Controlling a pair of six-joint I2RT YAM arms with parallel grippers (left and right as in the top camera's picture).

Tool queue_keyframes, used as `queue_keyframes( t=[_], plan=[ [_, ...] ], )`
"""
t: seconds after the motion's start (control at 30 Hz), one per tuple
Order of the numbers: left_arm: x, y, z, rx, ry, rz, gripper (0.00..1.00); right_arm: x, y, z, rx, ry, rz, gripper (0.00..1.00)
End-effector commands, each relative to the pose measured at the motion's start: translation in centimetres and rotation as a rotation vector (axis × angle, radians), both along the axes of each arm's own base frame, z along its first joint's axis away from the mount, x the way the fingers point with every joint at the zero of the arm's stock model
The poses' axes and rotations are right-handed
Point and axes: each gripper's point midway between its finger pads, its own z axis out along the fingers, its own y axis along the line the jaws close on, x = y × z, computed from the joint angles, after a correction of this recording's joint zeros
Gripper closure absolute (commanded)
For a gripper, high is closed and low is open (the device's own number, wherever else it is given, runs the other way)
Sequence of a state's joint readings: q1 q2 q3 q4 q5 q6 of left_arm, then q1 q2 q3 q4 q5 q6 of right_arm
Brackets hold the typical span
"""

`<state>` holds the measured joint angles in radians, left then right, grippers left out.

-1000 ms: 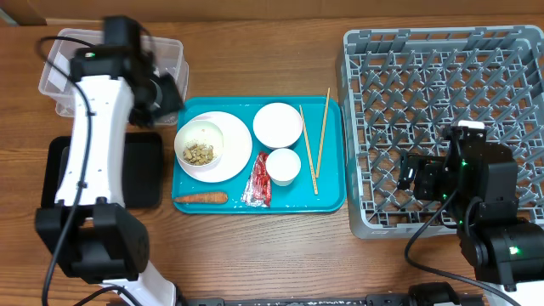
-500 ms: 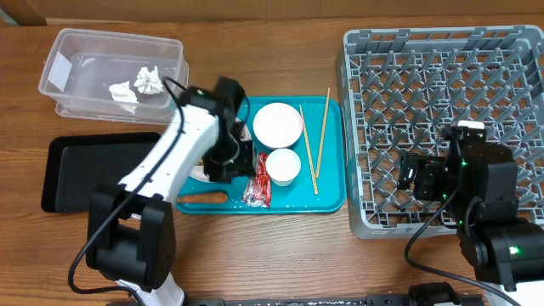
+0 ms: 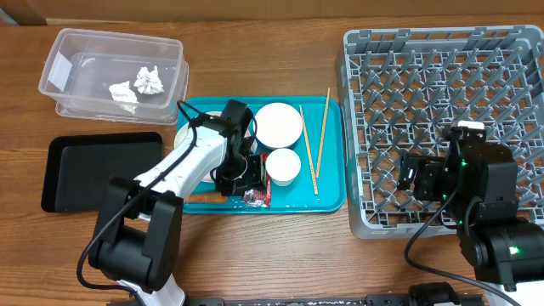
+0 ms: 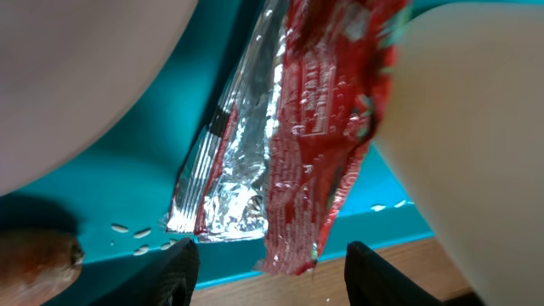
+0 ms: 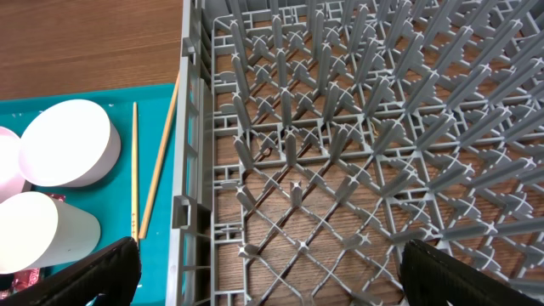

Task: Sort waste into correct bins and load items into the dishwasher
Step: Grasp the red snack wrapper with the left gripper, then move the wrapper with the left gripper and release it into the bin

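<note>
Brown wooden table (image 3: 255, 59), no room visible. From the left we see the tub (image 3: 110, 36) holding crumpled white paper (image 3: 150, 80), the black tray (image 3: 93, 170), then the teal tray (image 3: 330, 197). The left gripper (image 4: 268, 255) is spread apart, straddling the wrapper (image 4: 319, 127) beside the cup (image 3: 283, 166). Its arm (image 3: 183, 166) blocks most of the plate (image 3: 180, 138). Next come the bowl (image 3: 278, 124), chopsticks (image 3: 319, 144) and dish rack (image 3: 442, 68). The right gripper (image 5: 268, 255) is spread wide above it, empty.

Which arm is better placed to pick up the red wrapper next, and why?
The robot's left. The left tool is open, low over the wrapper on the teal tray. The right tool is over the rack, farther from the wrapper.
</note>
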<state>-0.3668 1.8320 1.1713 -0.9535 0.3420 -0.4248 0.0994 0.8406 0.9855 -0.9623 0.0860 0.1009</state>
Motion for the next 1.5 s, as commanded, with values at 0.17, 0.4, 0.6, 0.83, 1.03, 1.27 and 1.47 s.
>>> queue_keyframes(
  t=[0.17,0.4,0.6,0.83,1.03,1.27,1.47],
  plan=[
    [-0.1,-0.4,-0.1,-0.024,-0.006,0.043,0.57,0.2,-0.3,1.4,-0.001,-0.037,-0.014,0.0],
    [0.2,-0.8,-0.2,-0.028,-0.021,0.048,0.66,0.2,-0.3,1.4,0.0,-0.038,-0.014,0.0],
    [0.1,-1.0,-0.4,0.003,-0.032,0.047,0.64,0.2,-0.3,1.4,-0.001,-0.037,-0.014,0.0],
    [0.2,-1.6,-0.4,-0.004,-0.045,0.038,0.88,0.2,-0.3,1.4,-0.001,-0.037,-0.014,0.0],
    [-0.1,-0.8,-0.2,0.019,-0.021,0.053,0.96,0.2,-0.3,1.4,-0.001,-0.036,-0.014,0.0],
    [3.0,2.1,5.6,0.066,-0.147,0.032,0.96,0.2,-0.3,1.4,-0.001,-0.037,-0.014,0.0],
    [9.2,7.1,14.9,0.169,-0.453,0.123,0.96,0.2,-0.3,1.4,-0.001,-0.037,-0.014,0.0]
  ],
)
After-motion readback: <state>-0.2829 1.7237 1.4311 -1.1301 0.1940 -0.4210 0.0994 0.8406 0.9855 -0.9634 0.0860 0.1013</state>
